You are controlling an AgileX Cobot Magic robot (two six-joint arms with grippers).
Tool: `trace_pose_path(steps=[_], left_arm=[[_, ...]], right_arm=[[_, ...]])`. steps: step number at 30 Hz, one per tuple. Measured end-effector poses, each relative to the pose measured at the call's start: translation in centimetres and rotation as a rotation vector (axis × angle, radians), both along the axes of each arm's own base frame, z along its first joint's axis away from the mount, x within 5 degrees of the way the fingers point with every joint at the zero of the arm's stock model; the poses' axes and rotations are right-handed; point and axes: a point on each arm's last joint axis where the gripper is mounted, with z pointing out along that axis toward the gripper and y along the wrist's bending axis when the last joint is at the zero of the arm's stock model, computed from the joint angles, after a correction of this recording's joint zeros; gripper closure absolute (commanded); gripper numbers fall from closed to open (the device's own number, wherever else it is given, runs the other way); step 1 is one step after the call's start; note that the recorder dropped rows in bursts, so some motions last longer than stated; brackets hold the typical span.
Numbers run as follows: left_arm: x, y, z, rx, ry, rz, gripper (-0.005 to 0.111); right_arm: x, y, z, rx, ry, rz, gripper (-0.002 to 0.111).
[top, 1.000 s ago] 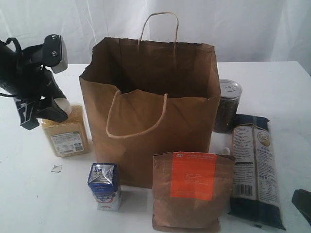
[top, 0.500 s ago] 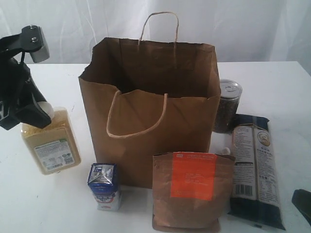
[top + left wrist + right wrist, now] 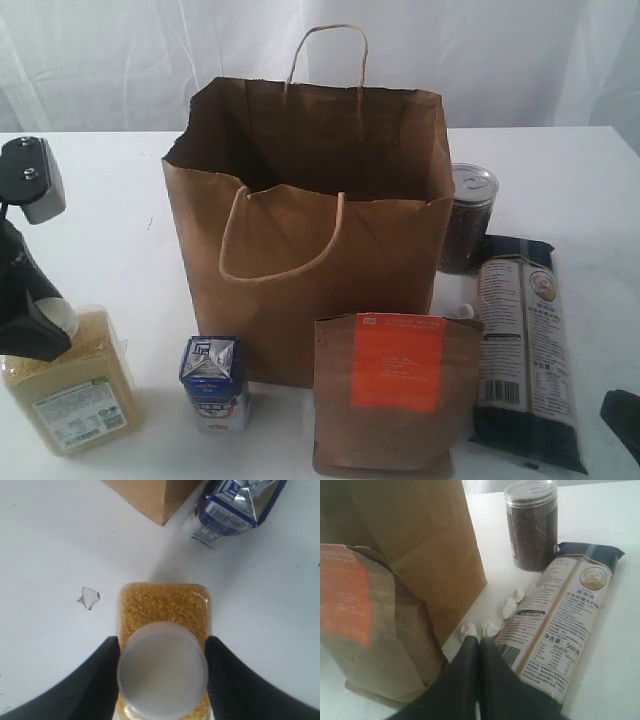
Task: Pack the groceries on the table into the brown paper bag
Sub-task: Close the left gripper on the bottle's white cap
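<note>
The brown paper bag (image 3: 310, 250) stands open in the middle of the white table (image 3: 90, 200). My left gripper (image 3: 35, 335) (image 3: 162, 645) is shut on the white cap of the yellow-grain bottle (image 3: 70, 385) (image 3: 162, 610), at the front left, left of the blue-white carton (image 3: 215, 385) (image 3: 235, 505). The brown pouch with the orange label (image 3: 395, 395) (image 3: 365, 625) stands in front of the bag. The dark tin (image 3: 468, 220) (image 3: 531, 525) and the long dark-blue noodle packet (image 3: 525, 350) (image 3: 560, 620) are on the bag's right. My right gripper (image 3: 625, 420) (image 3: 480, 642) is shut and empty, right of the packet.
Small white lumps (image 3: 512, 605) lie on the table between the bag and the noodle packet. A small clear scrap (image 3: 89, 597) lies near the bottle. A white curtain (image 3: 480, 50) hangs behind the table.
My left gripper has carried the yellow-grain bottle from beside the bag's left wall toward the front left of the view. The right gripper and the other groceries have not moved.
</note>
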Motion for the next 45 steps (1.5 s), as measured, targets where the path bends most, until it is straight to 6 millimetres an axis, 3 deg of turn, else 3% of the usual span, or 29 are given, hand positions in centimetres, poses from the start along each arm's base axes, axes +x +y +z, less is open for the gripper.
trace_pose_path(steps=[4,11,13,26,45], left_arm=[[-1.0,0.1,-0.4,-0.027,-0.022,0.026,0.098],[-2.3,0.2,-0.7,-0.075,-0.066,0.076,0.048],[-2.7,0.3,-0.8,-0.084,-0.071,0.092,0.042],[-3.8,0.4,-0.2,-0.093,-0.074,0.099,0.042],[-2.7,0.3,-1.5,-0.050,-0.049,0.096,0.042]], right_arm=[[0.0,0.0,0.0,0.000,0.000,0.000,0.108],[0.0,0.0,0.0,0.000,0.000,0.000,0.108],[0.0,0.0,0.0,0.000,0.000,0.000,0.108],[0.0,0.0,0.0,0.000,0.000,0.000,0.108],[0.0,0.0,0.0,0.000,0.000,0.000,0.108]])
